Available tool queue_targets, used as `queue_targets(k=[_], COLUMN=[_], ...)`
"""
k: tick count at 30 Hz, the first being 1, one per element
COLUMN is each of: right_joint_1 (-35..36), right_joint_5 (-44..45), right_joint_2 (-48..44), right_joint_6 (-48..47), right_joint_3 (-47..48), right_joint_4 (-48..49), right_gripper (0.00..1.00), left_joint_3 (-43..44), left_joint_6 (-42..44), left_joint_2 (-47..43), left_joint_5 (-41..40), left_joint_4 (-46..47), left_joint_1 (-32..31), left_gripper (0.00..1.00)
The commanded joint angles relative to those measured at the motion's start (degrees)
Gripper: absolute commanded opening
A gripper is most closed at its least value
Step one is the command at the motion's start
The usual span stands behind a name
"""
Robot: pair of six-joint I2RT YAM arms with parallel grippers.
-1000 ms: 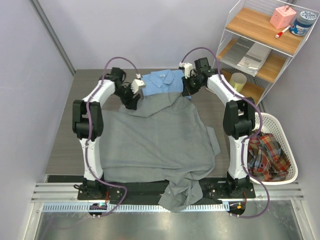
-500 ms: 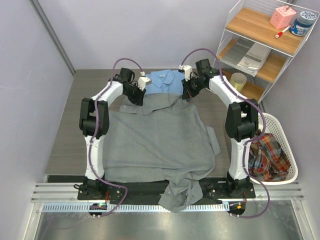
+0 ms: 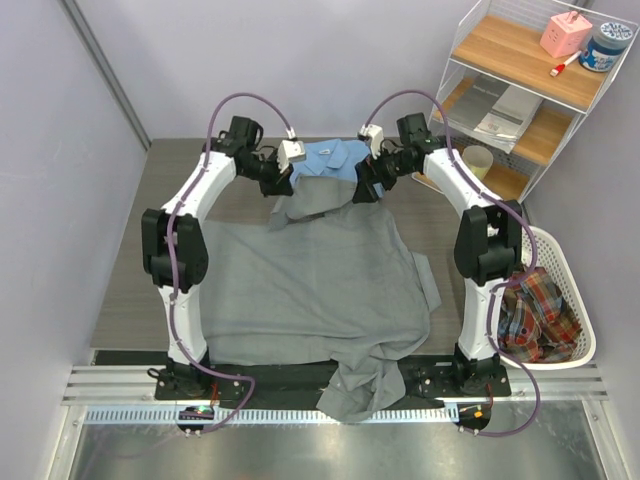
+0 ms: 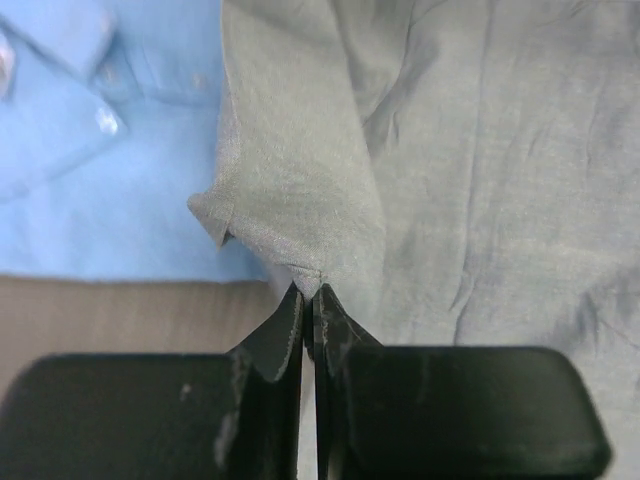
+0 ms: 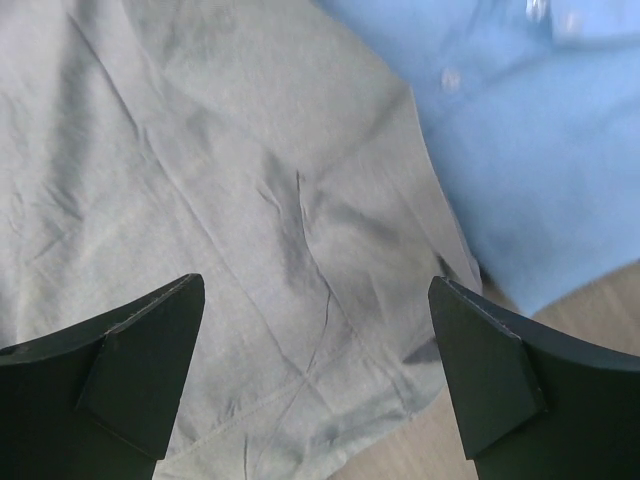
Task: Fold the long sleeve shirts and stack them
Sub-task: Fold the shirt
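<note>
No legible text, brand, number or sign was found in any view. The jar [image 3: 605, 48] on the shelf unit [image 3: 510, 40], well beyond the right gripper [image 5: 312, 290], carried a label too small to read. Print on the booklet [image 3: 505, 108] one shelf lower could not be resolved.

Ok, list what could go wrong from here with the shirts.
The left gripper pinches only a small tip of the grey shirt; it could slip out on a pull.
The right gripper is open and holds nothing, so a lift would likely go lopsided.
It hangs close to the blue shirt and might grab that too.
</note>
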Motion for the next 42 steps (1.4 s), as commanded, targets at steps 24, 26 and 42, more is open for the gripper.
queue_targets(k=[24, 26, 42], right_joint_1=[10.59, 10.41, 3.03], right_joint_5=[-11.56, -11.12, -3.39], right_joint_2=[-6.67, -7.11, 0.34], right_joint_6=[-10.97, -8.43, 17.67], right_joint_3=[-1.45, -1.36, 12.68], right_joint_4=[15.53, 16.94, 25.02], right_gripper=[0.05, 0.01, 0.01], left_joint_3=[5.32, 3.13, 5.58], left_joint_6=[25.08, 21.03, 29.98], left_joint_2=[-5.99, -7.48, 2.96], left_joint_5=[8.78, 8.35, -6.76], left_joint_4=[-10.73, -5.66, -22.41], left_joint_1=[-4.90, -4.55, 21.91], left_gripper=[0.15, 0.24, 0.47])
